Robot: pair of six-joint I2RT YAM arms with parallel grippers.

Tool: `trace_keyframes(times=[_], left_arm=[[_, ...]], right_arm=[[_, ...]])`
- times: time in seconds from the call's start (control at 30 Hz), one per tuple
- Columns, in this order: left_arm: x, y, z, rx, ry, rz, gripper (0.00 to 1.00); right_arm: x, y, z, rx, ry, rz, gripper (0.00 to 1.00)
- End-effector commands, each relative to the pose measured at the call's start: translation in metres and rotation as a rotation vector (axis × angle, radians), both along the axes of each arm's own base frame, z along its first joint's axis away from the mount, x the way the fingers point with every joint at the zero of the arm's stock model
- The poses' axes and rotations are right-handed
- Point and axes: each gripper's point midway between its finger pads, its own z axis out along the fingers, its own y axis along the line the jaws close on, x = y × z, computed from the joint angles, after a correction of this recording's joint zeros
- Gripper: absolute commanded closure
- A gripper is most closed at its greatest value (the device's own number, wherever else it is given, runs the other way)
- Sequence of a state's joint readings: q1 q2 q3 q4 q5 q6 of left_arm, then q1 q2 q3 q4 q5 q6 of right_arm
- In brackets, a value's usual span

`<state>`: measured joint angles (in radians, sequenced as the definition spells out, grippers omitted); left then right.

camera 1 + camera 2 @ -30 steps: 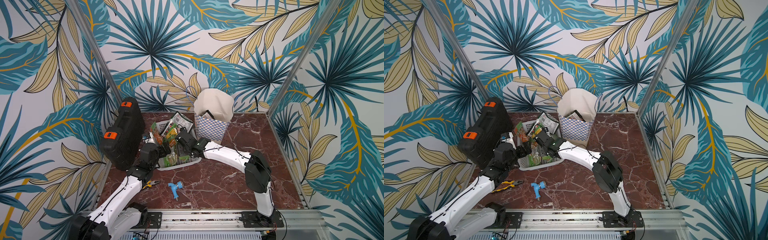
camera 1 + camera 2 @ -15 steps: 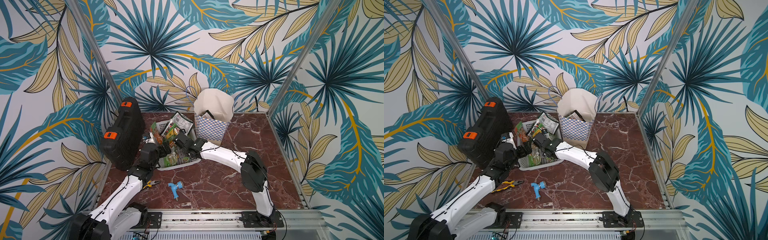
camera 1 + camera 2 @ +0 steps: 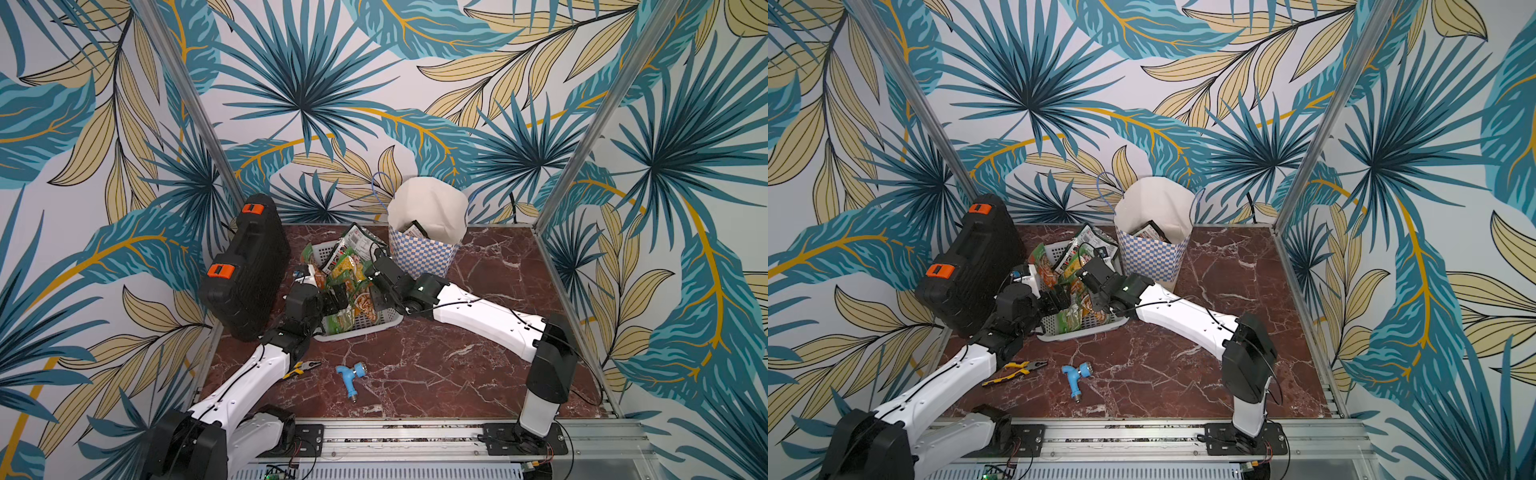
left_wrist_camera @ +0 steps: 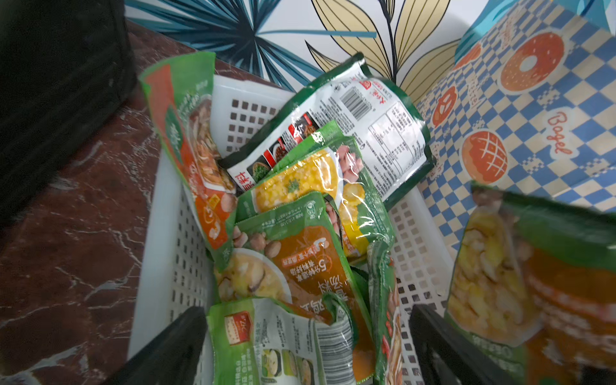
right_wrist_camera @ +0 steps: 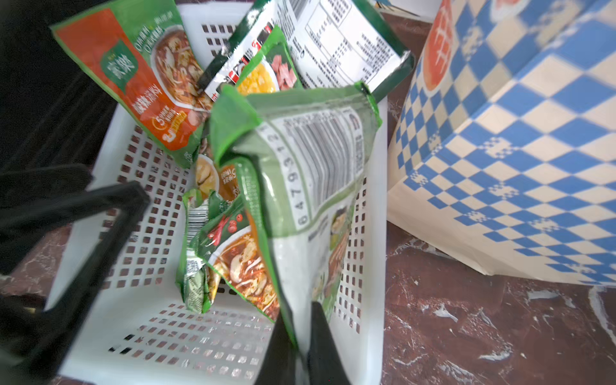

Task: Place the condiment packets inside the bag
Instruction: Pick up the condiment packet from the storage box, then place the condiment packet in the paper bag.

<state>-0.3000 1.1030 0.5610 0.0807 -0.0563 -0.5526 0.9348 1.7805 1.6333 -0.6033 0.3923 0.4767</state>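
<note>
Condiment packets (image 4: 300, 186), crinkly green-and-orange foil sachets, fill the white perforated plastic basket (image 5: 160, 336); your right gripper (image 5: 296, 333) pinches one barcoded green sachet (image 5: 316, 160) by its end, long axis pointing away from the jaws; the blue-checkered paper bag (image 5: 500, 150) stands just beside; left gripper (image 4: 306, 320) gapes over the heap.

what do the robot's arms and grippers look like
The left arm and right arm both have smooth white links joined by bulky black joints, with thin black cables running along them. A small green light shows near the right wrist. The left gripper and right gripper have plain black fingers.
</note>
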Motion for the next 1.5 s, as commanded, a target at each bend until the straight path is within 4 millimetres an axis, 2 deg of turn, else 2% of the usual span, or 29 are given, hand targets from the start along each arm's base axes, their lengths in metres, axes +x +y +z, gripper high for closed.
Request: trace_keyframes(times=[0.0, 0.2, 0.33, 0.5, 0.57, 0.6, 0.67, 0.83, 1.0, 1.03, 1.07, 1.1, 1.2, 1.33, 1.47], left_arm=[[0.005, -0.017, 0.008, -0.023, -0.021, -0.081, 0.0], [0.005, -0.04, 0.009, 0.019, -0.003, -0.152, 0.0], [0.006, -0.058, 0.006, 0.043, 0.02, -0.201, 0.0], [0.009, -0.076, -0.004, 0.015, 0.058, -0.278, 0.01], [0.011, -0.086, -0.011, 0.001, 0.09, -0.319, 0.06], [0.012, -0.091, -0.014, -0.004, 0.107, -0.338, 0.09], [0.013, -0.097, -0.018, -0.016, 0.121, -0.361, 0.16], [0.013, -0.106, -0.024, -0.03, 0.138, -0.385, 0.26], [0.012, -0.107, -0.021, -0.032, 0.127, -0.391, 0.29], [0.012, -0.107, -0.021, -0.032, 0.126, -0.39, 0.29], [0.011, -0.107, -0.019, -0.032, 0.121, -0.391, 0.31], [0.011, -0.108, -0.017, -0.032, 0.117, -0.393, 0.33], [0.009, -0.109, -0.014, -0.022, 0.116, -0.394, 0.37], [0.007, -0.111, -0.012, 0.03, 0.119, -0.382, 0.38], [0.007, -0.113, -0.016, 0.03, 0.137, -0.389, 0.49]], right_arm=[[-0.005, -0.004, 0.06, 0.075, -0.116, 0.054, 1.0], [-0.006, -0.026, 0.131, 0.125, -0.264, 0.04, 1.0], [0.005, -0.052, 0.164, 0.107, -0.35, -0.037, 1.0], [0.026, -0.08, 0.19, 0.118, -0.409, -0.115, 1.0], [0.033, -0.087, 0.196, 0.119, -0.425, -0.138, 1.0], [0.045, -0.103, 0.199, 0.106, -0.436, -0.183, 1.0], [0.056, -0.117, 0.205, 0.082, -0.457, -0.232, 1.0], [0.088, -0.138, 0.203, 0.041, -0.46, -0.297, 1.0], [0.117, -0.141, 0.171, 0.007, -0.365, -0.287, 1.0], [0.119, -0.141, 0.166, 0.0, -0.349, -0.284, 0.98], [0.12, -0.143, 0.159, -0.012, -0.327, -0.286, 0.83], [0.12, -0.144, 0.156, -0.024, -0.315, -0.291, 0.69], [0.113, -0.147, 0.156, -0.029, -0.294, -0.282, 0.53], [0.095, -0.15, 0.169, 0.002, -0.28, -0.248, 0.44], [0.067, -0.154, 0.176, 0.058, -0.26, -0.195, 0.4]])
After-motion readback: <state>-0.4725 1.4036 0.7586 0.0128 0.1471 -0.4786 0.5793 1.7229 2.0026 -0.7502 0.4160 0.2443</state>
